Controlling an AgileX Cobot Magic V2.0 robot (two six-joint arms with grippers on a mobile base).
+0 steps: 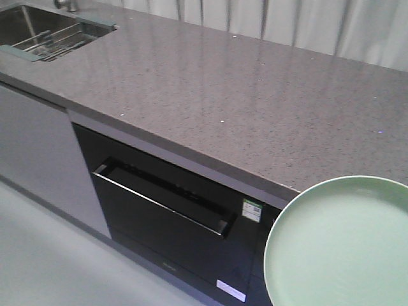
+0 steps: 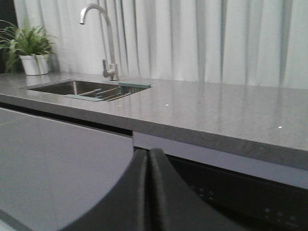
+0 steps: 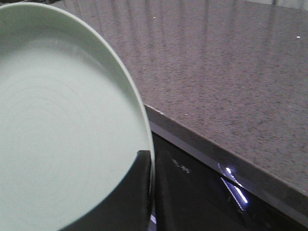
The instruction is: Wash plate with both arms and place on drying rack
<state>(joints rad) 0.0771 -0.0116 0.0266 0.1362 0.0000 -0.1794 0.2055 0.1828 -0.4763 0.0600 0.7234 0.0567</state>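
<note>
Right now the plate point(image 3: 62, 130) hangs out past the countertop's point(image 1: 223, 89) front edge, by the dishwasher point(image 1: 172, 217), face tilted up. The right gripper point(image 3: 151, 192) is clamped on its rim, an edge grip that prob. leaves both faces free for washing. Left gripper point(image 2: 148, 192) has its fingers together on nothing, held above countertop height. Drying rack point(image 1: 48, 41) lies across the sink point(image 2: 57, 87) at the counter's far left corner, well apart; a carry over there looks like the next step.
</note>
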